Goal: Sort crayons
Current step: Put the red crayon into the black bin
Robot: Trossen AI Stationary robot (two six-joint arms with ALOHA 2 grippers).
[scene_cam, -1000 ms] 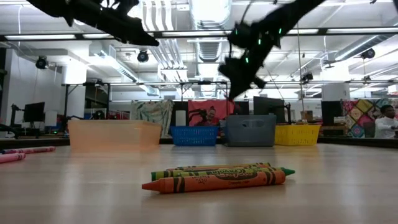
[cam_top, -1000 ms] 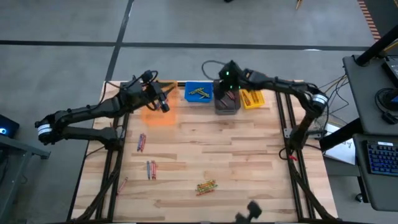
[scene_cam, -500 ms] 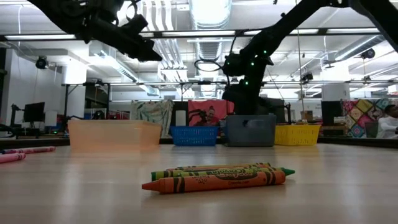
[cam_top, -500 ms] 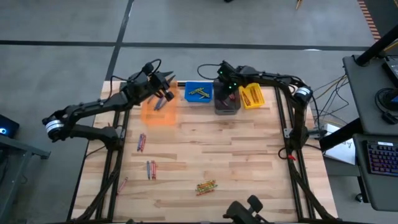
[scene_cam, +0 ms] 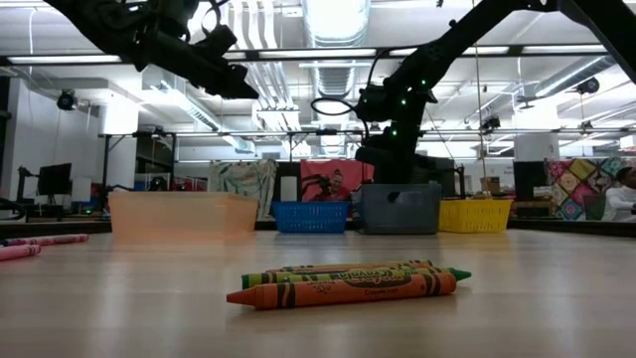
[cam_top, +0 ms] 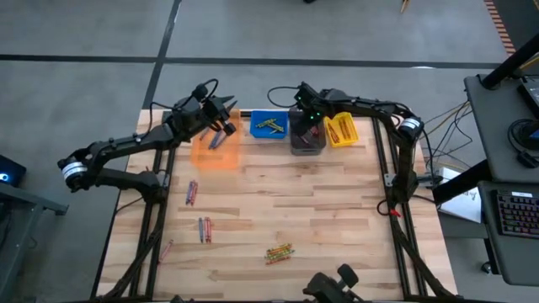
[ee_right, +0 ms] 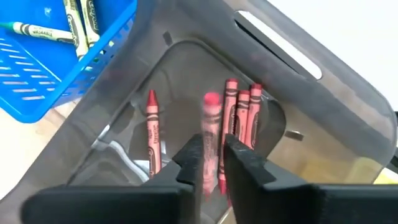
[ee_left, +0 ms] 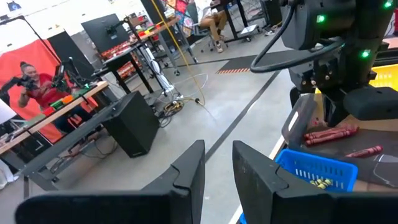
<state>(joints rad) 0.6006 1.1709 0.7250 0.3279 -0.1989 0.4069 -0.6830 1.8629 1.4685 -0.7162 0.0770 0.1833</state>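
My right gripper (cam_top: 307, 124) hangs over the grey bin (cam_top: 308, 141), opening to let go of a red crayon (ee_right: 211, 118). Several red crayons (ee_right: 244, 118) lie on that bin's floor. My left gripper (cam_top: 222, 118) is up over the far edge of the orange bin (cam_top: 217, 153), its fingers (ee_left: 194, 168) a narrow gap apart with nothing between them. Blue crayons (cam_top: 213, 140) lie in the orange bin. Loose crayons lie flat on the table: green and orange ones (cam_top: 280, 251) near the front, which also show in the low view (scene_cam: 348, 280), and others at the left (cam_top: 205, 227). My right gripper is letting go of the red crayon between its two fingers at the crayon's near part (ee_right: 211, 140). The fingers come from above, pointing down into the grey bin. The crayon lies along the fingers and sticks out past their tips toward the bin's floor, clear of the crayons lying there.
The blue bin (cam_top: 269, 126) holds green-yellow crayons (ee_right: 37, 29); the yellow bin (cam_top: 341, 132) stands to the right of the grey one. All four bins line the table's far edge (scene_cam: 401, 209). More crayons lie at the left (cam_top: 192, 192), (cam_top: 167, 248). People and desks show beyond the table.
My right gripper has come down toward the grey bin and now hangs just over it. My left gripper has gone toward the table's far edge, off the middle of the orange bin, where blue crayons now show. Both have kept still for the last half second.
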